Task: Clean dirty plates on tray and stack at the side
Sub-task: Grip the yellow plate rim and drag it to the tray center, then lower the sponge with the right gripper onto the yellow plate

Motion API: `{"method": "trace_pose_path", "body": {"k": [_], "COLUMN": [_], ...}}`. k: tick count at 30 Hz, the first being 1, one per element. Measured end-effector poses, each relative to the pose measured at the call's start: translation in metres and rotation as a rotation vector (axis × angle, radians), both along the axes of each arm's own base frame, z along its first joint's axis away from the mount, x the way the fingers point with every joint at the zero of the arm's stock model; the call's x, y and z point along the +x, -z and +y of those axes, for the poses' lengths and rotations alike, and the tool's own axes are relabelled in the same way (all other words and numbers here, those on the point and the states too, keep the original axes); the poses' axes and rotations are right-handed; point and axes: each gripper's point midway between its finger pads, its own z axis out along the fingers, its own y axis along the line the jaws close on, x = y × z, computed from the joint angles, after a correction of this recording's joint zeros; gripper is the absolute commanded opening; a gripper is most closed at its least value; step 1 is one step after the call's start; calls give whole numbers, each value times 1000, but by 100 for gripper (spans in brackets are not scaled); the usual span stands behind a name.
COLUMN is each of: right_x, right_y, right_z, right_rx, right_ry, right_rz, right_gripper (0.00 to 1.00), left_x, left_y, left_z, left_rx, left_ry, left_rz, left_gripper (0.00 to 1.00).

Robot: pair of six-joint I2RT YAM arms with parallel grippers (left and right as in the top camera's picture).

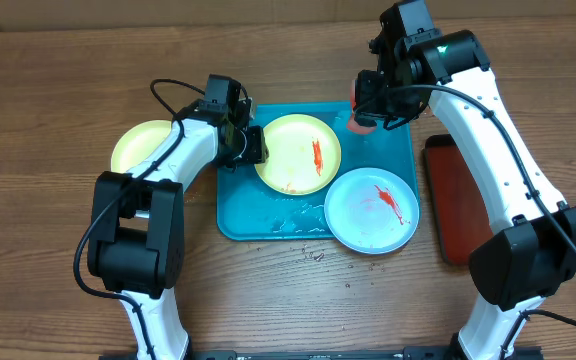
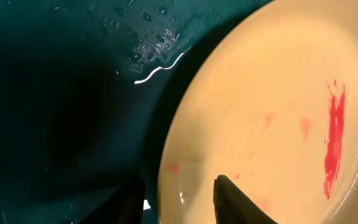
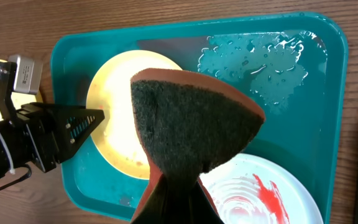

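The turquoise tray lies in the middle of the counter. On it, toward its 10 o'clock part, lies a pale yellow-green plate with a red streak of sauce. A white plate, also smeared with red, sits at the tray's 5 o'clock corner and its edge reaches over the rim of the tray. The second yellow-green plate lies on the bare counter at 9 o'clock from the tray, partly under the left arm. It looks clean as far as it shows. A dark red tray lies at 3 o'clock.

The left gripper is at the 9 o'clock edge of the plate on the tray. It is released: the jaws stand apart, one finger over the plate and the other outside its rim.

The right gripper hangs over the tray's 1 o'clock corner and is clenched on a sponge, orange with a dark green scouring face. Water drops lie on the tray there.
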Motion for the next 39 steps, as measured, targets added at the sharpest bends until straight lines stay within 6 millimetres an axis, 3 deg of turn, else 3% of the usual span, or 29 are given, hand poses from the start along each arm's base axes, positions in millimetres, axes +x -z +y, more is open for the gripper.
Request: {"method": "trace_pose_path", "body": {"k": [12,17,19,22,28,34,39], "right_x": [0,0,0,0,2,8,6], "right_y": [0,0,0,0,-1,-4,15], "right_z": [0,0,0,0,2,11,29], "right_rx": [0,1,0,0,8,36,30], "right_ry": [0,-1,0,0,-1,-16,-55], "right_rz": [-1,-1,-1,-1,-11,-38,0], "right_gripper": [4,4,4,4,4,4,4], "left_x": [11,10,10,10,7,0,-5], "left_y": [-1,9,9,9,12,13,14], "left_z": [3,3,3,3,5,19,38], "left_rx": [12,14,14,14,16,6,-4], "left_ry": [-33,-40,-40,-44,-55,-84,-108], "left_rz": [-39,-18,-19,-17,0,58,95], "left_gripper": [31,26,21,4,4,4,4]}}
